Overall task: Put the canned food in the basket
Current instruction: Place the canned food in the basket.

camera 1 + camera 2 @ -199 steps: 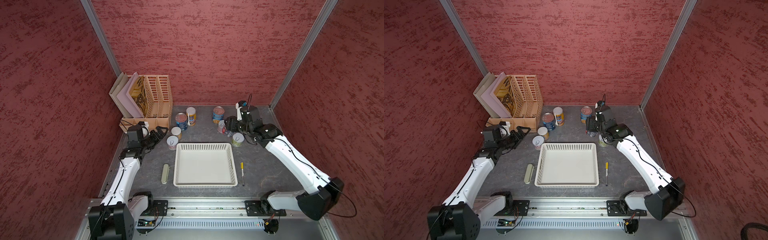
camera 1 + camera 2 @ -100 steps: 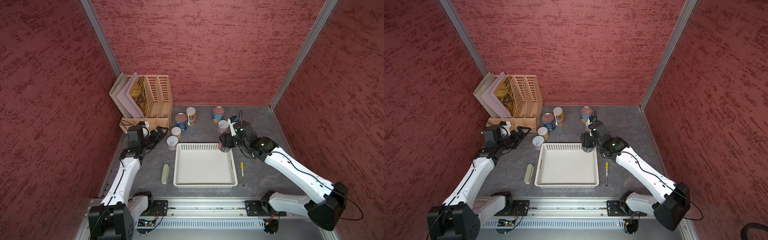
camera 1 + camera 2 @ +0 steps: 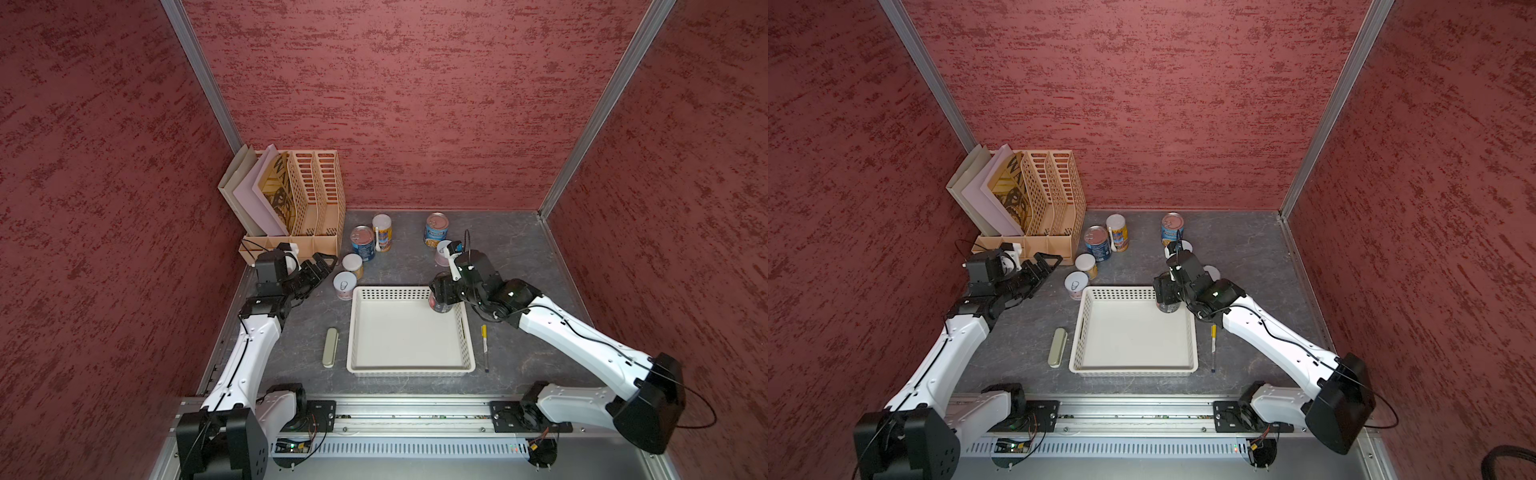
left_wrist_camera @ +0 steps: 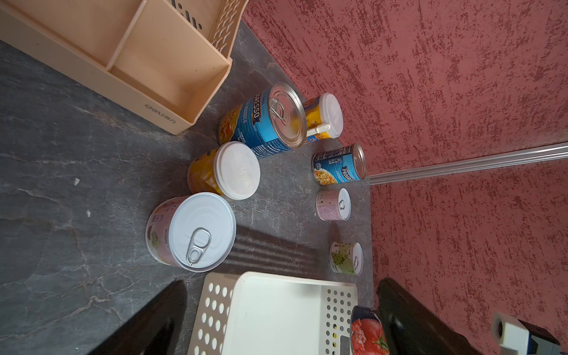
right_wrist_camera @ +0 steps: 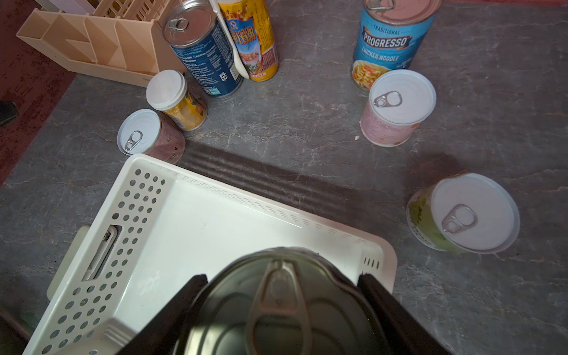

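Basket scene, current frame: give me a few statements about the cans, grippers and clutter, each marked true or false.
1. The right gripper is shut on the dark can at the far right corner of the basket. True.
2. Two loose cans lie on the basket's floor. False: apart from the held can, it is bare.
3. The left gripper is open and holds nothing. True.
4. The pen lies inside the basket. False: it lies on the table, right of the basket.
5. The olive case lies on the table, left of the basket. True.
6. The small green-labelled can has toppled. False: it stands upright.
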Controlling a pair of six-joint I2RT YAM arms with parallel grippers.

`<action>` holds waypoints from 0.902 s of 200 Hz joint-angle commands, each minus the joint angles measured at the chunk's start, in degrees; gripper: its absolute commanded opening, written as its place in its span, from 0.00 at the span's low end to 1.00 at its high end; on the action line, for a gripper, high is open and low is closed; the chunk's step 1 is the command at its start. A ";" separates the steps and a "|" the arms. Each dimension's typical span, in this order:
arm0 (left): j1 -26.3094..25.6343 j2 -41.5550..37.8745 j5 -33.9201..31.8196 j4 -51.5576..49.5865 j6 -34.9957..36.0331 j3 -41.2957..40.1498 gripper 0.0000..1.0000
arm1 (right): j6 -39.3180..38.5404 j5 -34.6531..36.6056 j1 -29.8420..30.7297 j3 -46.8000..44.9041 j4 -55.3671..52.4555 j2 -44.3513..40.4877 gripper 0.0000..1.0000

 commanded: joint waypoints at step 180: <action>-0.50 -0.57 -0.04 0.98 0.60 0.77 1.00 | -0.41 6.93 1.13 -2.60 12.56 8.26 0.14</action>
